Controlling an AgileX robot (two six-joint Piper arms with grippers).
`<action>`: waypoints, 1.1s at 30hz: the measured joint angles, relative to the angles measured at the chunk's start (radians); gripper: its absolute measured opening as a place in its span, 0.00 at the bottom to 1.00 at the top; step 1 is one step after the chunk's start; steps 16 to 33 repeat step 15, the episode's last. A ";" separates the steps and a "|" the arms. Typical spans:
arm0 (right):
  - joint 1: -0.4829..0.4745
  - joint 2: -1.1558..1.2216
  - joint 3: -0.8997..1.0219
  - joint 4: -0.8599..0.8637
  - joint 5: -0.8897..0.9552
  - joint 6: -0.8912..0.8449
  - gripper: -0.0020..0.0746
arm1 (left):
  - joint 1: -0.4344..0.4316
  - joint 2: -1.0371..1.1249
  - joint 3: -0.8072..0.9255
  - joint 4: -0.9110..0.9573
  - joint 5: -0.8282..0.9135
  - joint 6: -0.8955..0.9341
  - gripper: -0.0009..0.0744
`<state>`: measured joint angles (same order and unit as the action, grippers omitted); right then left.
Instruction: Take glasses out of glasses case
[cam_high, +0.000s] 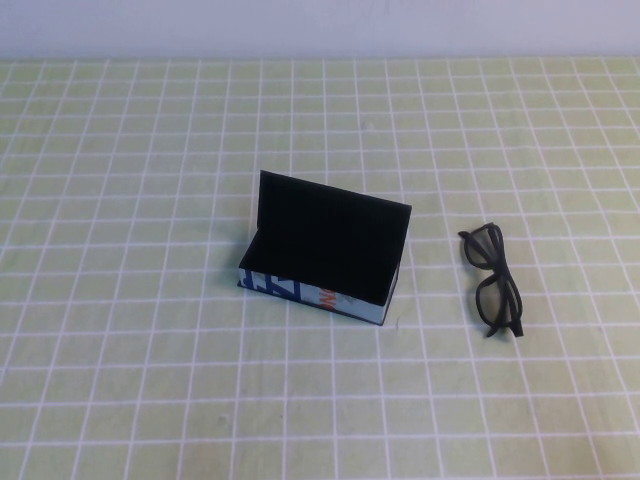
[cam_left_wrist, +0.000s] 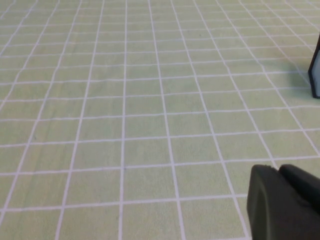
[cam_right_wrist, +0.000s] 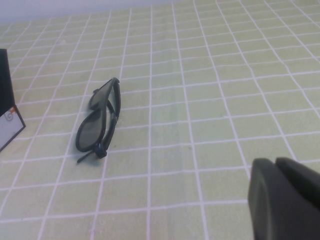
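The glasses case (cam_high: 322, 250) stands open in the middle of the table, its black lid upright and its black-lined inside empty. The black glasses (cam_high: 494, 278) lie folded on the cloth to the right of the case, apart from it. They also show in the right wrist view (cam_right_wrist: 98, 122), with a corner of the case (cam_right_wrist: 9, 115) beside them. My right gripper (cam_right_wrist: 275, 160) is shut and empty, back from the glasses. My left gripper (cam_left_wrist: 277, 167) is shut and empty, well to the left of the case, whose edge (cam_left_wrist: 315, 70) just shows. Neither arm shows in the high view.
A light green cloth with a white grid (cam_high: 150, 350) covers the whole table. A pale wall (cam_high: 320, 25) runs along the far edge. Nothing else lies on the cloth.
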<state>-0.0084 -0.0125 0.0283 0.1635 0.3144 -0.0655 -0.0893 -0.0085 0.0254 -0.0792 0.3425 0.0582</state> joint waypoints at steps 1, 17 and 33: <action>0.000 -0.002 0.000 0.000 0.000 0.000 0.00 | 0.000 0.000 0.000 0.002 0.005 0.001 0.01; 0.000 -0.002 0.000 0.000 0.000 0.000 0.00 | 0.000 -0.002 -0.002 0.000 0.014 -0.007 0.01; 0.000 -0.002 0.000 0.000 0.000 0.000 0.00 | 0.000 -0.002 -0.002 0.000 0.014 -0.007 0.01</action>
